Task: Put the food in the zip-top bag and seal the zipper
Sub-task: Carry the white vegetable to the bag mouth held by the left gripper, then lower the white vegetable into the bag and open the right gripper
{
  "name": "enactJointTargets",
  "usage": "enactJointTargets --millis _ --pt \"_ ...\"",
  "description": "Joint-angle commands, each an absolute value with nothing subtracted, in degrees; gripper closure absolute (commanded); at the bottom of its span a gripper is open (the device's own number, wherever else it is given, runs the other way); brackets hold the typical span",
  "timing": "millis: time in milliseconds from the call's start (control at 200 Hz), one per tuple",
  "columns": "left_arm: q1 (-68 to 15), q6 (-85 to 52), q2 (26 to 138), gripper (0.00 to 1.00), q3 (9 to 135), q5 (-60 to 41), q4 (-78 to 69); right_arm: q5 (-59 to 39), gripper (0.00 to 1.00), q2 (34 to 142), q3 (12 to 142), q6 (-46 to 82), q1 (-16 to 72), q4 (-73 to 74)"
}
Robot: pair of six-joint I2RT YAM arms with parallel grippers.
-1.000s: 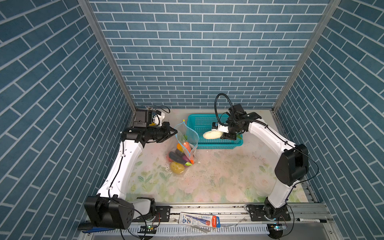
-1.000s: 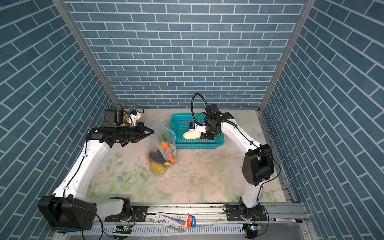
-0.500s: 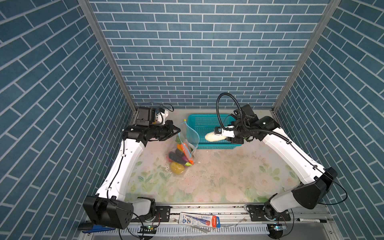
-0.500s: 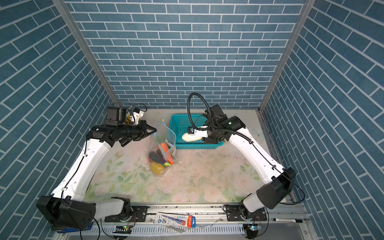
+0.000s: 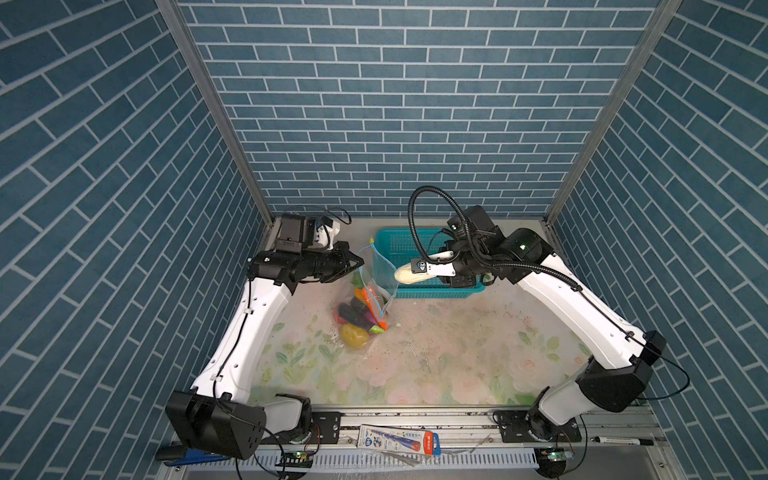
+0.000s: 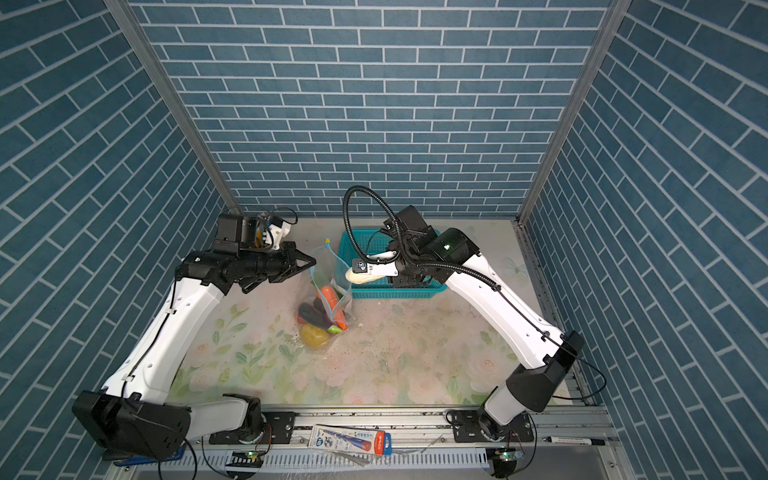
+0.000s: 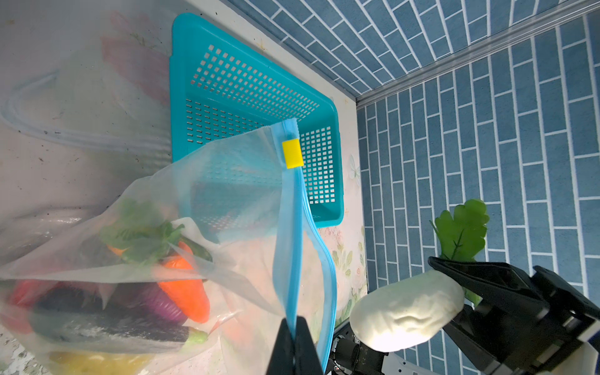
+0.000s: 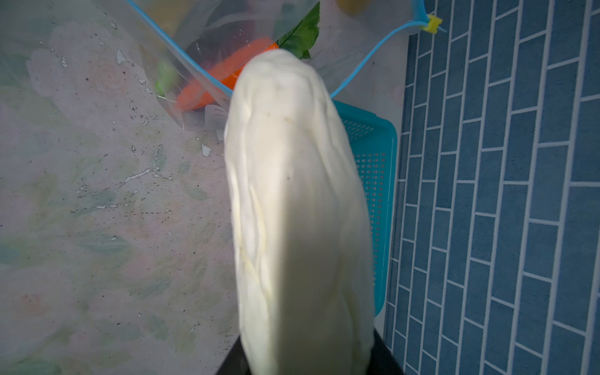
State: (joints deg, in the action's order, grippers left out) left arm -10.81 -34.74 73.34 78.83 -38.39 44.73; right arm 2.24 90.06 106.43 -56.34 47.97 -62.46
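Observation:
The clear zip-top bag [image 5: 376, 270] [image 6: 328, 266] stands on the mat with its mouth up and open. My left gripper [image 5: 360, 262] [image 6: 312, 262] [image 7: 293, 328] is shut on one side of the light-blue zipper [image 7: 292, 227]; the yellow slider [image 7: 292, 153] sits at the strip's far end. Carrot [image 7: 185, 285], eggplant [image 7: 107, 328], leafy greens [image 7: 139, 240] and a yellow piece [image 5: 353, 336] lie inside. My right gripper [image 5: 417, 266] [image 6: 360, 266] [image 8: 308, 360] is shut on a white radish [image 5: 409, 275] [image 7: 406, 315] [image 8: 298, 211], held level just beside the bag's mouth, outside it.
A teal perforated basket [image 5: 399, 245] [image 7: 246, 97] stands right behind the bag, against the back wall. Brick walls close in three sides. A packaged item [image 5: 399, 440] and a marker [image 5: 619, 440] lie on the front rail.
The right arm has swung its elbow down and outward while carrying the radish a little left toward the bag's mouth. The left gripper has shifted slightly right, still holding the strip.

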Motion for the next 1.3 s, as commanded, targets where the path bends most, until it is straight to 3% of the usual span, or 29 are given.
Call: enactJointTargets --millis 0,555,1295 --pt "-11.07 -34.79 72.29 1.00 78.57 -38.49 44.31 3.99 0.63 91.92 110.44 -59.54 49.10 -65.06" --pt "-11.25 -34.89 71.92 1.00 78.79 -38.65 44.22 9.36 0.59 105.47 122.71 -63.24 54.32 -68.56" --pt "-11.51 -35.31 71.43 1.00 77.74 -38.76 43.51 10.72 0.44 107.53 122.35 -66.98 56.95 -64.01"
